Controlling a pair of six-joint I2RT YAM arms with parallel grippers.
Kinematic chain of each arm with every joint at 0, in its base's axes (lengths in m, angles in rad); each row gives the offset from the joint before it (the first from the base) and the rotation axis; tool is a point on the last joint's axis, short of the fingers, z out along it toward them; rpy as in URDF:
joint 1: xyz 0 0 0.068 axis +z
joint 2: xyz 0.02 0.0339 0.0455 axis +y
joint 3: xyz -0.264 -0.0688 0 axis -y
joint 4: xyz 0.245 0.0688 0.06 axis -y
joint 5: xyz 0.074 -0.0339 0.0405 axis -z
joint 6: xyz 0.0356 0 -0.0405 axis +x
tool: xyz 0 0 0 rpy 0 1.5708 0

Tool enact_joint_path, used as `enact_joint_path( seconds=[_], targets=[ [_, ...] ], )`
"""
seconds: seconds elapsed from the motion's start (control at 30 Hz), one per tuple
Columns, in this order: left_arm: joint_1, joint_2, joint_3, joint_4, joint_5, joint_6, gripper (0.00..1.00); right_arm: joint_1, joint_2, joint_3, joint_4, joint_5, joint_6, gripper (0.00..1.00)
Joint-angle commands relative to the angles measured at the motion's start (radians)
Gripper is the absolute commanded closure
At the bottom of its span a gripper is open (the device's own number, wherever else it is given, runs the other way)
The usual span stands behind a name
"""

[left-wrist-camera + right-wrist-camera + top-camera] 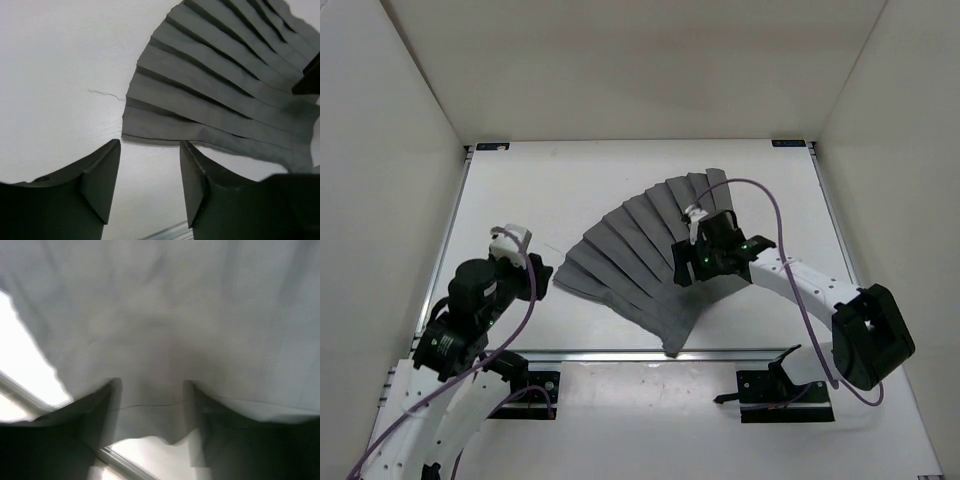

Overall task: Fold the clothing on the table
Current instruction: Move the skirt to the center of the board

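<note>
The clothing [630, 250] is a dark grey pleated piece, spread like a fan on the white table [540, 190], its narrow end near the front rail. My left gripper [541, 273] hovers just left of the cloth's left corner. In the left wrist view the left gripper [150, 150] is open, with only bare table between its fingers and the clothing [210, 85] a little beyond their tips. My right gripper [686, 272] is over the right half of the fan. In the right wrist view the right gripper [151, 390] has its fingers apart, and the clothing [160, 305] lies flat on the table beneath them.
A silver rail [620, 353] runs along the table's near edge, just below the cloth's narrow end. White wall panels stand at the left [390, 150], right [900, 130] and back. A purple cable [775, 215] arches over the right arm.
</note>
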Motion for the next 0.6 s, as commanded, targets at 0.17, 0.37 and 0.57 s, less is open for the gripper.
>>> enact_joint_path(
  seconds=[0.17, 0.37, 0.57],
  targets=[
    [0.067, 0.147, -0.080, 0.187, 0.248, -0.264, 0.44, 0.092, 0.049, -0.121, 0.215, -0.124, 0.064, 0.79],
    [0.041, 0.045, -0.279, 0.244, 0.268, -0.454, 0.46, 0.175, 0.234, -0.092, 0.324, -0.169, 0.093, 0.88],
    [0.047, 0.036, -0.316, 0.230, 0.268, -0.485, 0.49, 0.252, 0.544, 0.184, 0.366, -0.196, 0.096, 1.00]
  ],
)
